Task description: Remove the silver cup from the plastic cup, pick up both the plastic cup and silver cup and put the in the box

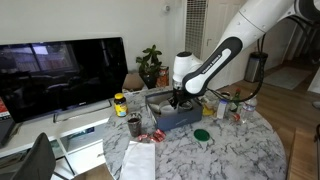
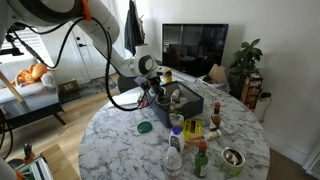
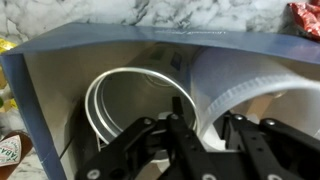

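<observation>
Here, the round marble table [image 2: 110,140] is crowded around the box [image 2: 192,104]. A green lid [image 2: 145,127] lies just beside it. A clear water bottle [image 2: 175,158], a small sauce bottle [image 2: 201,160] and a metal bowl [image 2: 232,158] stand nearer the table's edge. In an exterior view a dark cup [image 1: 133,125] and a yellow-capped jar [image 1: 120,103] stand at the box's other side, with a red packet [image 1: 154,138] lying near them. The arm comes down over the box's low wall, so the gripper [image 3: 207,140] sits hemmed in by the walls and both cups. In the wrist view the silver cup [image 3: 135,100] stands upright inside the box, its mouth toward the camera. The plastic cup [image 3: 255,90] lies right beside it, also in the box, with its rim overlapping the silver one's. The black fingers [image 3: 180,138] stand partly apart, one to each side of the plastic cup's near rim. Whether a pad touches that rim cannot be told.
</observation>
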`<act>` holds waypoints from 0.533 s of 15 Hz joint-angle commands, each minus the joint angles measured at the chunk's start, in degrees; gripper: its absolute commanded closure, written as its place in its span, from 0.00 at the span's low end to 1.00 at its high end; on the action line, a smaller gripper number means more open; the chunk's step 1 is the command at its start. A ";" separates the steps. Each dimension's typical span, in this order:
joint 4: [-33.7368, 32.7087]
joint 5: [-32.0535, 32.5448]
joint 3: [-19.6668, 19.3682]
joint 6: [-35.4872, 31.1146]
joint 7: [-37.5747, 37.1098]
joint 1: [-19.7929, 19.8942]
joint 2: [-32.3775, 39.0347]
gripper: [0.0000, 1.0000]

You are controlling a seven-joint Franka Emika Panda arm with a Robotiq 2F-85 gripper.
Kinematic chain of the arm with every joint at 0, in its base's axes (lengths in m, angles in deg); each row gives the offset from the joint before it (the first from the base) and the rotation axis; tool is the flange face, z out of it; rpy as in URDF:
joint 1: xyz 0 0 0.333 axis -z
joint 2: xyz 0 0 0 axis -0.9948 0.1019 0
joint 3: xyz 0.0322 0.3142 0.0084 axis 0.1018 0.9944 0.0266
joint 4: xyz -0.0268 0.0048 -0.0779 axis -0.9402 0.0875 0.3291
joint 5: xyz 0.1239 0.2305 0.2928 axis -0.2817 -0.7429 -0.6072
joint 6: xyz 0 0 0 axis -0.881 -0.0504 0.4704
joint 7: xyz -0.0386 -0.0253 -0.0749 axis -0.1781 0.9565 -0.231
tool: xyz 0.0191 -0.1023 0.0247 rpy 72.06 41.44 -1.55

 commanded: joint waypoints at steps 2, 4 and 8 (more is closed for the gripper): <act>-0.63 -2.39 -1.12 -0.96 1.18 -0.97 1.47 0.23; -0.72 -2.23 -1.73 -0.68 0.72 -1.37 0.90 0.08; -1.13 -1.59 -3.13 0.28 0.11 -2.10 -1.37 0.00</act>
